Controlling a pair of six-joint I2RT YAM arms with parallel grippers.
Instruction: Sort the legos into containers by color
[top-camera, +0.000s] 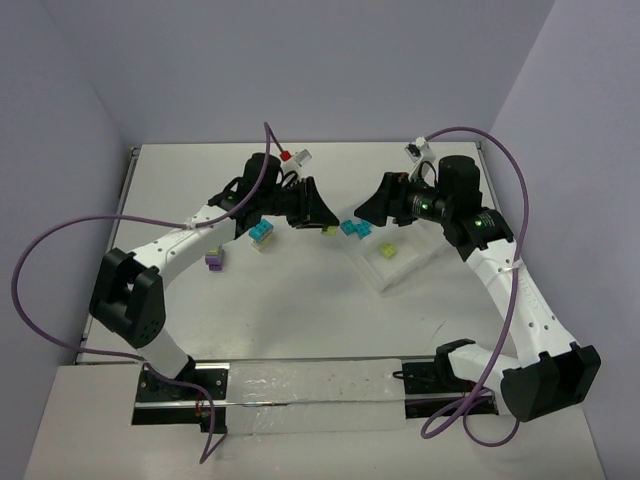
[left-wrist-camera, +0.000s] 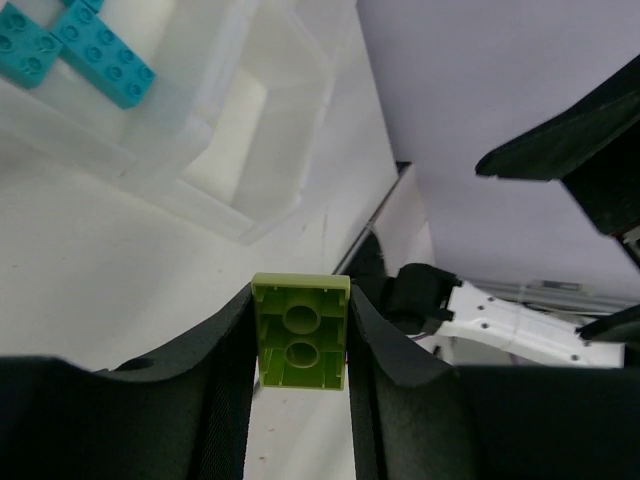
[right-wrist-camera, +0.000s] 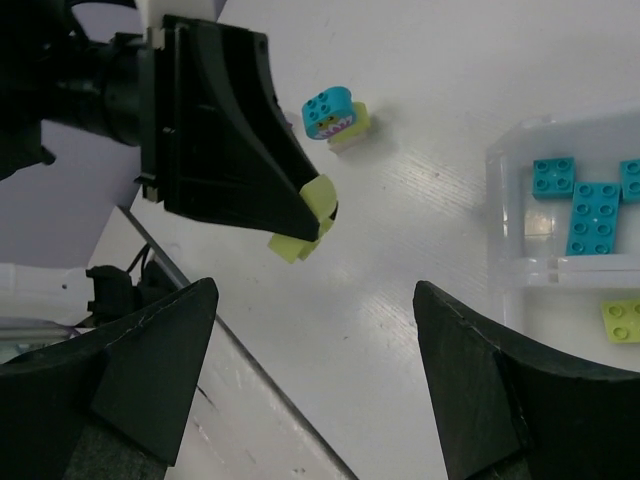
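The left gripper (left-wrist-camera: 300, 305) is clamped on a lime green brick (left-wrist-camera: 300, 345), gripped by its long sides over the table (top-camera: 300, 320) near the clear tray (left-wrist-camera: 255, 215). The brick's hollow underside shows two round tubes. The right gripper (right-wrist-camera: 315, 290) gapes wide, holding nothing.

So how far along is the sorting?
Done: cyan bricks and one lime brick lie in separate tray compartments. In hand: the left gripper is shut on another lime brick. To do: a cyan-topped stack and a purple brick on the table.
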